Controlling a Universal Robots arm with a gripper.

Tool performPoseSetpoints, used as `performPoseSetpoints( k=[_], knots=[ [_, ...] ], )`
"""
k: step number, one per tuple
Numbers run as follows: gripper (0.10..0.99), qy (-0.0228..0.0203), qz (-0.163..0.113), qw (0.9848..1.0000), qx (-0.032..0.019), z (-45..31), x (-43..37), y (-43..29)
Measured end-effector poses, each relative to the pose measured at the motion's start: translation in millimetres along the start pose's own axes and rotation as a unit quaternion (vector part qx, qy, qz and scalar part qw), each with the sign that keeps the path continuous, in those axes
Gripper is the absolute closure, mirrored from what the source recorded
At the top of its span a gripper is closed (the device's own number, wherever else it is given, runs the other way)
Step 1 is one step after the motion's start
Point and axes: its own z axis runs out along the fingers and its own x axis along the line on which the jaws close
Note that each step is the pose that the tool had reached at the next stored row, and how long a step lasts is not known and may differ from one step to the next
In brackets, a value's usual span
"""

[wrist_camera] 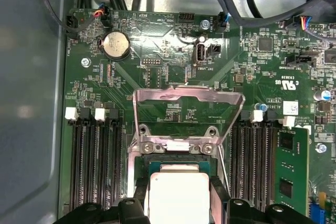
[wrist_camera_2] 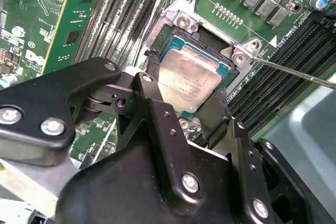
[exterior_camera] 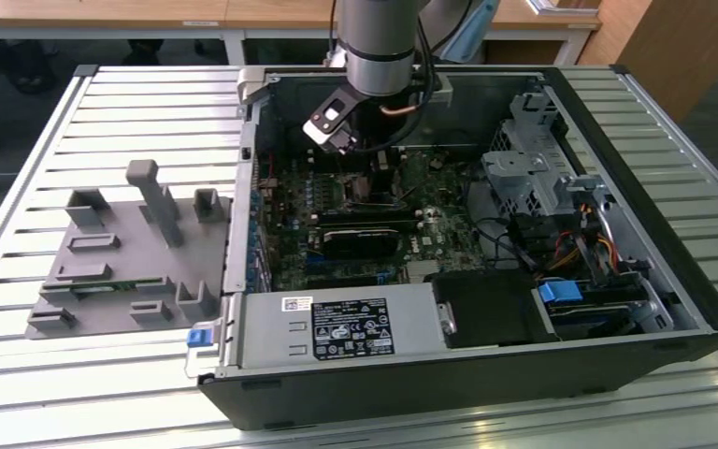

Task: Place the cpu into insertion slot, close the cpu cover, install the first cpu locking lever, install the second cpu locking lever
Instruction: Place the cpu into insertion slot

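Inside an open computer case [exterior_camera: 459,393] lying on a slatted counter [exterior_camera: 147,103], the arm [exterior_camera: 378,37] reaches down over the motherboard. In the second wrist view the tool [wrist_camera_2: 186,76] is open wide, to about the chip's own width. Its two black fingers [wrist_camera_2: 152,64] lie against opposite edges of the cpu [wrist_camera_2: 191,72], which sits flat in the insertion slot [wrist_camera_2: 177,35], silver-grey top upward. Whether the pads press or merely touch is hard to judge.

In the first wrist view the cpu cover [wrist_camera: 189,94] stands raised on its hinge, its window framing bare green board beyond the slot. A thin locking lever [wrist_camera_2: 294,72] angles away from one slot corner, not latched.

The tool's black body hides the near side of the slot in the second wrist view, and the picture's edge cuts off the chip's near half in the first wrist view. In the exterior view the fingertips are hard to make out in the case. A grey fixture [exterior_camera: 122,253] sits on the counter beside the case, toward the exterior view's left.
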Motion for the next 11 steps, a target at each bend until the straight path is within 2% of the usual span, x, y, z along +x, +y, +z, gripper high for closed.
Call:
performPoseSetpoints(
  k=[11],
  knots=[
    [0.545, -0.0001, 0.0, 1.0, 0.0005, 4.7, 1.2, -0.1]
  ],
)
